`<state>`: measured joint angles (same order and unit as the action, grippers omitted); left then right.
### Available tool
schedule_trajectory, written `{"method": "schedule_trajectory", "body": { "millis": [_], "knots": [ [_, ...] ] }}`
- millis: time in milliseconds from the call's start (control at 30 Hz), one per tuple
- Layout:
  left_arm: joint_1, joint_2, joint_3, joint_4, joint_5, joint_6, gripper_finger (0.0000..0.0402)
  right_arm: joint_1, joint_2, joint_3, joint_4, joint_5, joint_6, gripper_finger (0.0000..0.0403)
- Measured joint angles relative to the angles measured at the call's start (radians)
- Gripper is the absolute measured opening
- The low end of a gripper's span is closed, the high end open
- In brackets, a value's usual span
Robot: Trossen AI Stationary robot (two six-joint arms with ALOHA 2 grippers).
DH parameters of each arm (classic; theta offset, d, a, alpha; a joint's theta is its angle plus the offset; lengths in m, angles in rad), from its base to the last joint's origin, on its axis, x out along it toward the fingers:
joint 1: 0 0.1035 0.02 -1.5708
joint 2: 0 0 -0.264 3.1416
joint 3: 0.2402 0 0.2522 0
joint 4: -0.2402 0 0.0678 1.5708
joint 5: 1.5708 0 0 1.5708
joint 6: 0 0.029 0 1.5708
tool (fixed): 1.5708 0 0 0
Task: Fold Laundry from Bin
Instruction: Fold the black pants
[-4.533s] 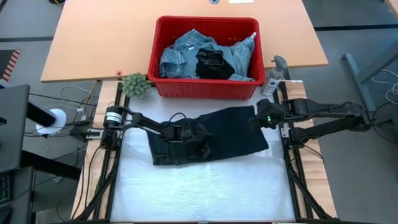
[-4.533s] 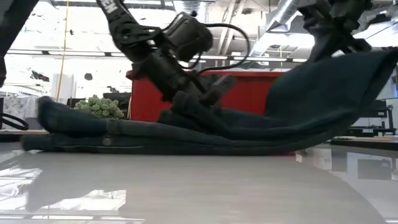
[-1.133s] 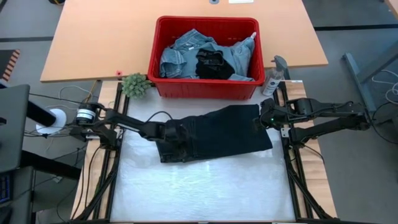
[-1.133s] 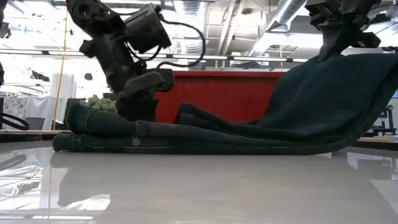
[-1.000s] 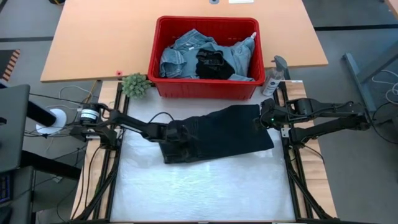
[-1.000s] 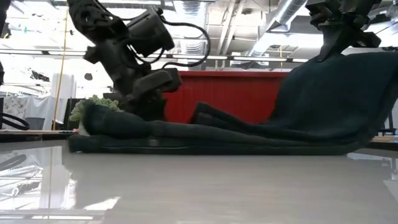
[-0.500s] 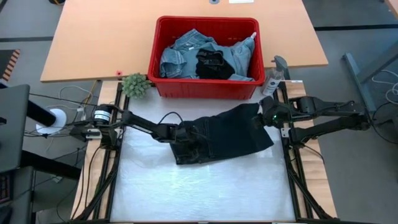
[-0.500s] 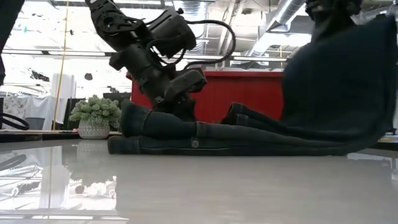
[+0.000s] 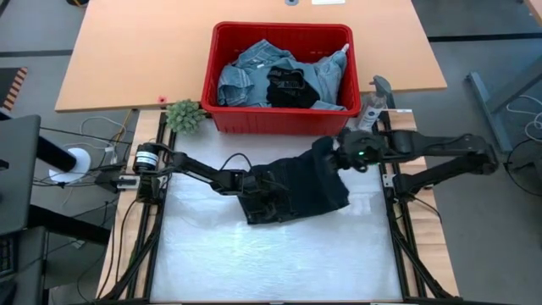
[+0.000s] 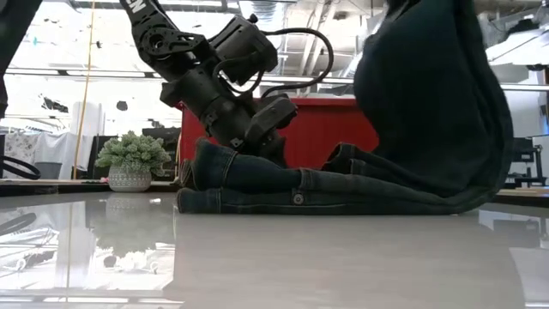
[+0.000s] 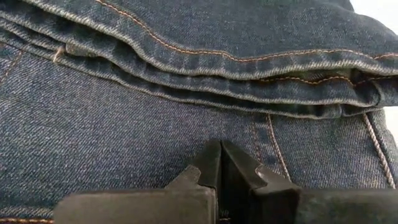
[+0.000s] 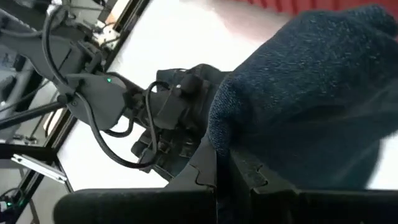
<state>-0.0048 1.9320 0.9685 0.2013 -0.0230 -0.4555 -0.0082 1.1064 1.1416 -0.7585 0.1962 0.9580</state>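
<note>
White covering on the surface [image 9: 279, 258] is where you've got things happening, with a tan wooden tabletop [image 9: 135, 51] behind it carrying the bin [image 9: 280, 119]. That red bin sits at the back, and you can see light blue denim pieces [image 9: 246, 72] plus a black garment [image 9: 290, 87] piled inside it. Out on the white covering lies a pair of dark denim jeans [image 9: 292, 191], partly folded over on itself, roughly in the middle between your two arms. Your left end effector [image 9: 264, 196] is down at the left end of the jeans, and from its own wrist view the fingers [image 11: 208, 163] are pinched fully together with the tips pressed against the denim [image 11: 186, 87], right below a stack of stitched hem edges; you can't really tell if any cloth is caught between them. In the low view that left end effector [image 10: 273, 137] sits on top of the rolled left end of the jeans [image 10: 257, 180]. Your right end effector [image 9: 332, 157] is clamped on the right end of the jeans and has it lifted up off the surface, so in the low view the cloth [image 10: 429, 103] hangs tall and drapes down onto the flat part. A small green plant [image 9: 184, 116] sits just left of the bin, and a spray bottle [image 9: 373, 100] stands just right of it.
</note>
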Motion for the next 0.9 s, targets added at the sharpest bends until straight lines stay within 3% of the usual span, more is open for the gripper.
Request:
{"method": "schedule_trajectory", "body": {
  "millis": [233,533,733,900],
  "knots": [
    [0.000,0.002,0.030,-0.007,-0.006,0.000,0.0000,0.000,0.114,0.000,0.226,-0.087,-0.037,0.0034],
    [-0.001,0.003,0.040,-0.006,-0.027,0.013,0.0000,0.000,0.150,0.000,0.390,-0.119,-0.040,0.0034],
    [0.001,-0.008,0.040,0.003,-0.018,-0.016,0.0000,0.003,0.157,0.000,0.396,-0.130,-0.050,0.0034],
    [0.001,-0.101,0.041,-0.050,0.033,-0.049,0.0000,0.000,0.157,0.000,0.394,-0.133,-0.060,0.0034]
  ]
}}
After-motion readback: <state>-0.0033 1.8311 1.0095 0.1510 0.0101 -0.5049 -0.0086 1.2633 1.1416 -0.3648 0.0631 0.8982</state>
